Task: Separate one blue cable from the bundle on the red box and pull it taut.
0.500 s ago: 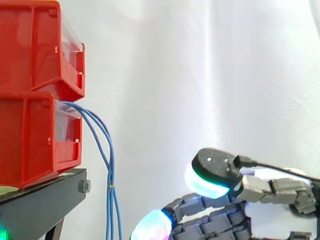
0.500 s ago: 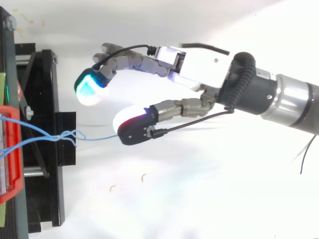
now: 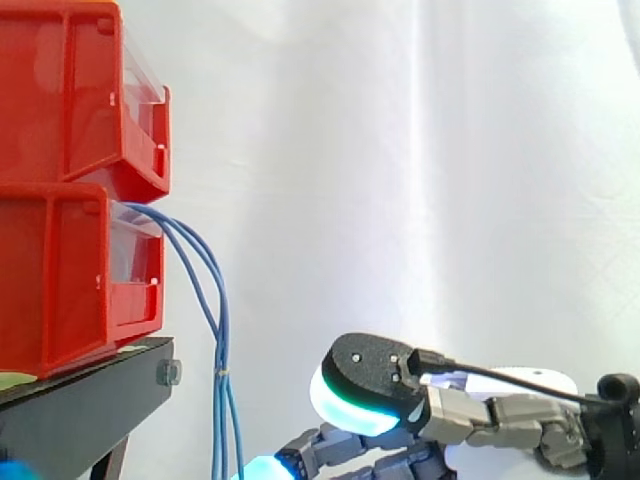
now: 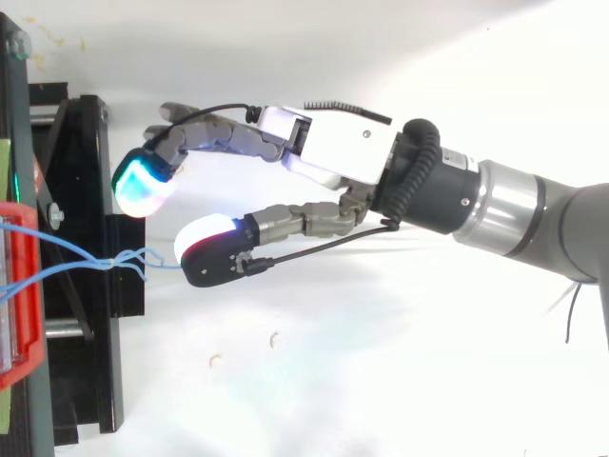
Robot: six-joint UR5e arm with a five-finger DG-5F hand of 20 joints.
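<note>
Blue cables [image 3: 221, 340] leave the front of the lower red bin [image 3: 70, 275] at the left of the side view. They arch over to the right and then hang nearly straight down, so their long axis is vertical for most of the run. Low in the frame they are gathered at a small tie, and below it they pass out of the bottom edge. The upper red bin [image 3: 75, 90] sits stacked on the lower one, and both rest on a black stand [image 3: 90, 400] in the lower left corner, with a white curtain [image 3: 400, 150] behind. The hand [image 3: 372, 380] lies low in the right half of the frame, pointing left toward the cables and apart from them. Its thumb is highest, and a cyan fingertip [image 3: 262, 468] sits at the bottom edge, near the hanging strands.

From above, the cables [image 4: 71, 249] enter at the left edge over the stand [image 4: 86, 171] and converge rightward to a knot. From there one loose strand [image 4: 157, 265] runs on to the right, roughly horizontal (slightly wavy, not taut). It ends at the thumb pad [image 4: 211, 249], and I cannot tell whether it touches. The hand [image 4: 328, 152] reaches in from the right on the arm [image 4: 514, 205]. Its fingers are extended, with a clear gap between the thumb and the green-cyan fingertip [image 4: 141, 186], and it grips nothing.
</note>
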